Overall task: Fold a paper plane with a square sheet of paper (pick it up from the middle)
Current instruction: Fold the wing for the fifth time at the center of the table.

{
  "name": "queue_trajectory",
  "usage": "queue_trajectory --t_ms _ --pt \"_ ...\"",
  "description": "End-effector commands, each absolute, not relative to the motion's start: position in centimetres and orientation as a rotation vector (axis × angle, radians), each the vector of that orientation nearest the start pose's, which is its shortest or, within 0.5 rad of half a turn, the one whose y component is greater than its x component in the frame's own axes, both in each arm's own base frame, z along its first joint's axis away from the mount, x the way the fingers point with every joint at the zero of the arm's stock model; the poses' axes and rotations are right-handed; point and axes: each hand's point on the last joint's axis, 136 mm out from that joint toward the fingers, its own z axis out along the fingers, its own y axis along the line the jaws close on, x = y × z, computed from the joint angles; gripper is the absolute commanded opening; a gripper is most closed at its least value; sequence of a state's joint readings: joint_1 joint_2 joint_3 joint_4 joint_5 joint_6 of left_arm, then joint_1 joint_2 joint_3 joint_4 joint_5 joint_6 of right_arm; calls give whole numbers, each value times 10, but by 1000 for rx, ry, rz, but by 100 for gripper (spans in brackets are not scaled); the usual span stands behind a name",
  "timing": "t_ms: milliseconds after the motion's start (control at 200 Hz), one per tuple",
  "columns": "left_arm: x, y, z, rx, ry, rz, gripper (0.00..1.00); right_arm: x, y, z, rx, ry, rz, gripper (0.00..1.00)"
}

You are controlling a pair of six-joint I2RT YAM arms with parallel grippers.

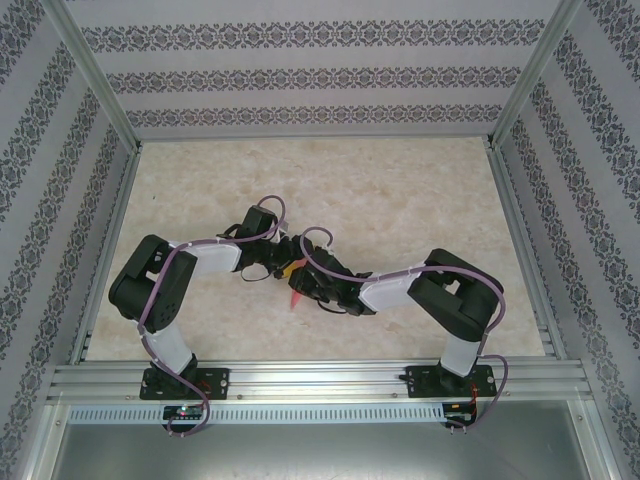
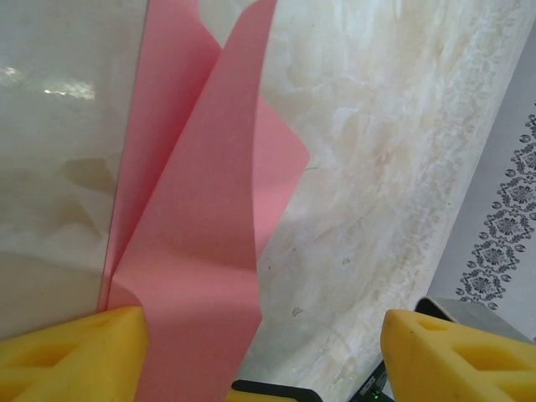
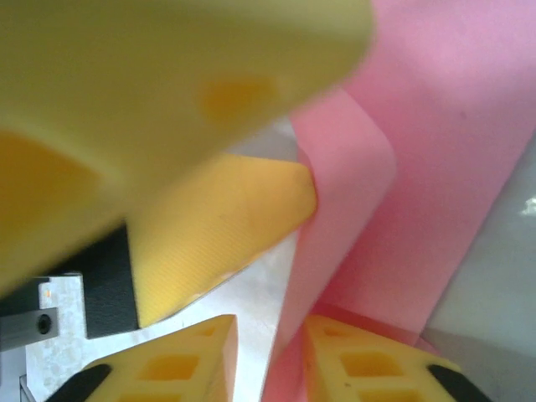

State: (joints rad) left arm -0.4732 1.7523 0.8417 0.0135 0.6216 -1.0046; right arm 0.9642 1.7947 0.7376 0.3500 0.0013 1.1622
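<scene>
The right gripper (image 3: 270, 360) has its two yellow fingers drawn close together, with an upright flap of the pink paper (image 3: 335, 218) running up between them. One finger seems to touch the flap. A sliver of table shows between the other finger and the paper, so it cannot be told whether the flap is truly pinched. Just beyond, a yellow finger (image 3: 226, 226) that is probably the other arm's rests its tip against the same flap.

The left gripper (image 2: 264, 352) is spread wide. The paper rises between its fingers (image 2: 71, 352), hard against the left-hand one and well apart from the other, so this gripper grips nothing.

The paper is part-folded, with long creases fanning from a point near the fingers and one loose flap curling over. From above it is a small pink tip (image 1: 297, 298) under the two wrists, in the middle of the pale marbled table (image 1: 400, 200) towards its near edge.

The sheet looks very light and thin. It should bend at a touch, spring back from soft creases and slide easily on the smooth top. It would probably crumple or tear if squeezed across a loose flap. The safer hold is likely low on the layered creases, where the paper is stiffest, with one gripper pinning it while the other presses the fold. Whether the paper lies flat under the wrists is hidden.
</scene>
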Motion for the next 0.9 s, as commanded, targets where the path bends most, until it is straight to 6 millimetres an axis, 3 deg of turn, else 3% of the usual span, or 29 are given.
queue_trajectory --t_ms 0,200,425,525,779,894 --pt "312 -273 61 -425 2705 -1349 75 243 367 26 202 2531 1017 16" --pt "313 -268 72 -436 2683 -1334 76 233 351 29 -20 2561 941 2" --pt "310 -263 86 -451 2651 -1332 79 210 341 35 -466 2573 963 1" --pt "310 -262 88 -457 2642 -1331 80 203 339 34 -582 2573 1005 2" --pt "306 -258 90 -462 2631 -1320 80 200 341 23 -606 2622 1112 2" --pt "307 -259 96 -444 2613 -1334 80 202 337 16 -520 2659 1114 3"
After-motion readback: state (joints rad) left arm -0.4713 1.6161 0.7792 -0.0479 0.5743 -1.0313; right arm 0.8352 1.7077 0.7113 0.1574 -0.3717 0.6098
